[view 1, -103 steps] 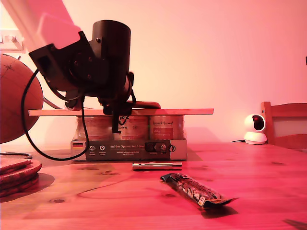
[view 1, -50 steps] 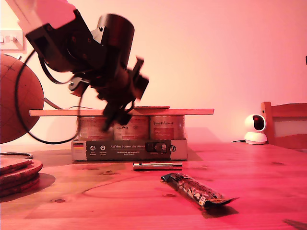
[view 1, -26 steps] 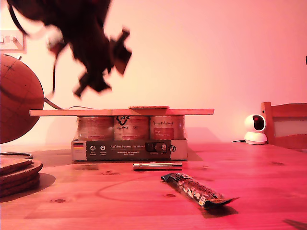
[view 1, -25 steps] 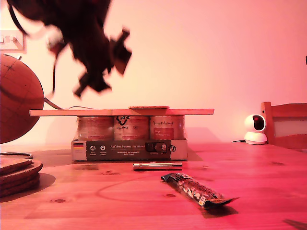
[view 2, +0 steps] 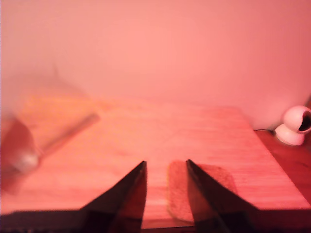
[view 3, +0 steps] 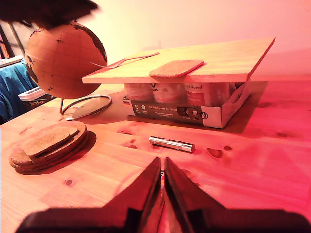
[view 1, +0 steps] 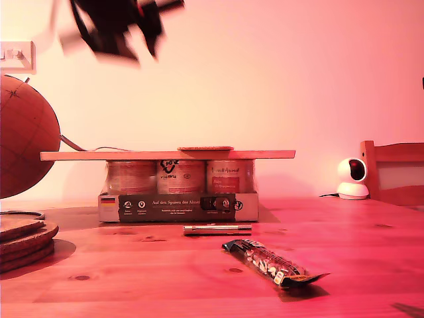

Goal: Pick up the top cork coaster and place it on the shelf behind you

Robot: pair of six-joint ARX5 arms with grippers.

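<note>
The top cork coaster (view 1: 205, 148) (view 2: 218, 178) (view 3: 177, 68) lies flat on the shelf (view 1: 99, 156) (view 2: 146, 136) (view 3: 228, 58), a light plank resting on cans. Nothing touches the coaster. My first gripper (view 2: 165, 163) hangs above the plank, open and with nothing in it; the coaster shows below and between its dark fingers (view 2: 133, 194). In the exterior view the first arm (view 1: 112, 23) is a dark blur high at the exterior view's left. My second gripper (view 3: 161, 160) is shut on nothing, low over the tabletop in front of the shelf.
A cardboard tray of cans (view 1: 179, 207) carries the plank. In front lie a metal cylinder (view 1: 217, 229) (view 3: 171, 144) and a snack bar (view 1: 271, 262). A globe (view 1: 20, 136) (view 3: 63, 58) and a stack of cork discs (view 1: 23, 235) (view 3: 48, 145) stand at the exterior view's left, a small camera (view 1: 351, 177) and chair (view 1: 394, 169) at its right.
The first arm let go of the coaster on the plank and rose quickly from it toward the exterior view's upper left. The coaster stays where it was set.
</note>
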